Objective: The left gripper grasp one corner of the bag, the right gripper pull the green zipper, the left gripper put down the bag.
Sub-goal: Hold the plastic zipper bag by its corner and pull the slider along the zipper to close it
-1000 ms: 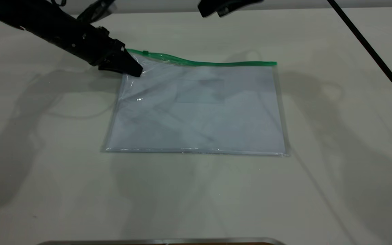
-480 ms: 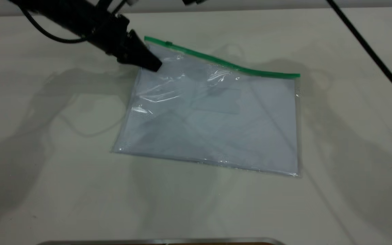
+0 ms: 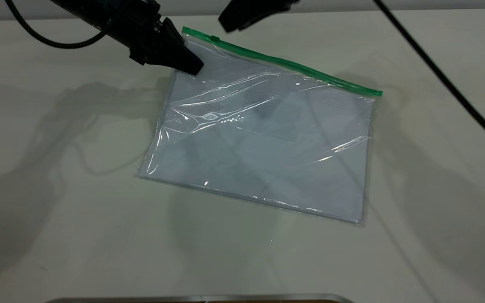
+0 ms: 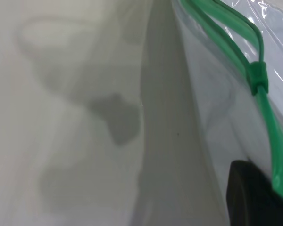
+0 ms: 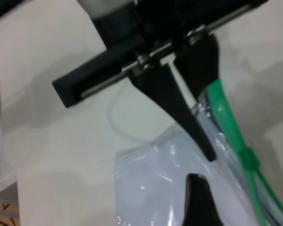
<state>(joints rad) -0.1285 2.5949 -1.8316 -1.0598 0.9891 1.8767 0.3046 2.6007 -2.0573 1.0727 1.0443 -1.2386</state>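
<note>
The far left corner of the bag (image 3: pixel 263 134) is clamped between the closed jaws of the left gripper (image 3: pixel 192 67), and that corner has been raised higher than it was half a second ago, so that the green zipper (image 3: pixel 284 64) now slopes down from the lifted corner to its far end at the right. The bag has been swung and dragged a little as well: its near edge, which lay square on the tabletop (image 3: pixel 57 210) a second ago, is now skewed, and fresh creases are seen across the clear plastic. The lower part of the bag is judged to rest on the tabletop, though contact cannot be confirmed everywhere. The small slider tab (image 3: pixel 214 39) sits on the zipper just beside the held corner; in the left wrist view it (image 4: pixel 256 75) is seen close to the dark finger. The right gripper (image 3: pixel 225 26) has been brought down from the top edge of the exterior view and now hangs near the tab, apart from it; whether its jaws are parted or closed cannot be told. The first step is thus judged done, and the pull on the zipper is judged not yet begun.
</note>
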